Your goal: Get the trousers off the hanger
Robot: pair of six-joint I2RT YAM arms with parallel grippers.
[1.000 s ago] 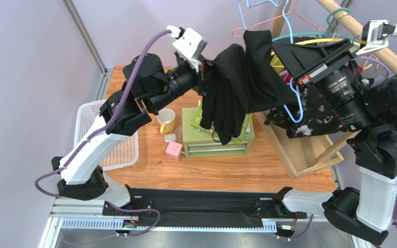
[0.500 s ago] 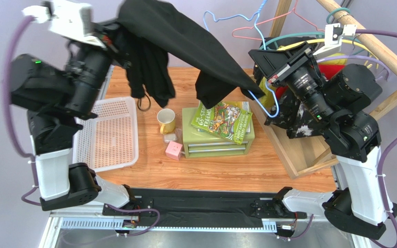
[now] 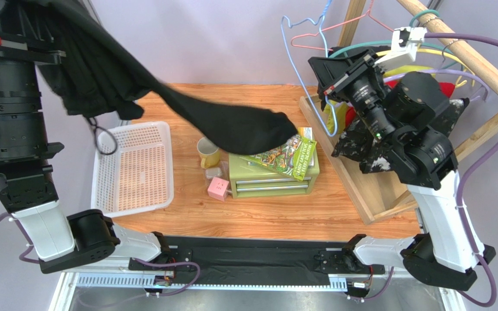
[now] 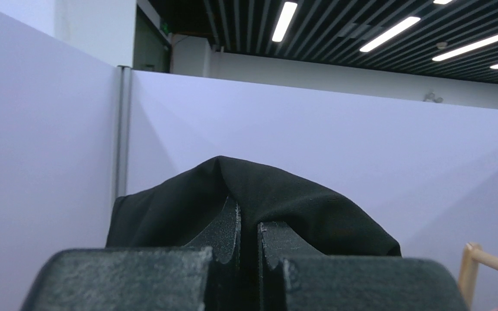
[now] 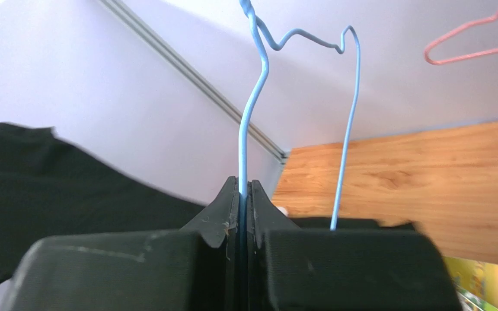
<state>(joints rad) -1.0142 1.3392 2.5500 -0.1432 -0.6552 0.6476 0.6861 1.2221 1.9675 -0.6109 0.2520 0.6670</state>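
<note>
The black trousers [image 3: 167, 103] have just slid clear of the blue wire hanger [image 3: 310, 71]. The left gripper [image 4: 248, 227], jaws clamped on them, is carrying them over the white basket [image 3: 135, 168]; the right gripper [image 5: 245, 194] is pinching the hanger's wire.

We're seeing matt black cloth trousers [image 3: 232, 123], thin blue wire hanger [image 5: 251, 110], smooth wood table [image 3: 284, 214], white plastic mesh basket [image 3: 135, 168].
</note>
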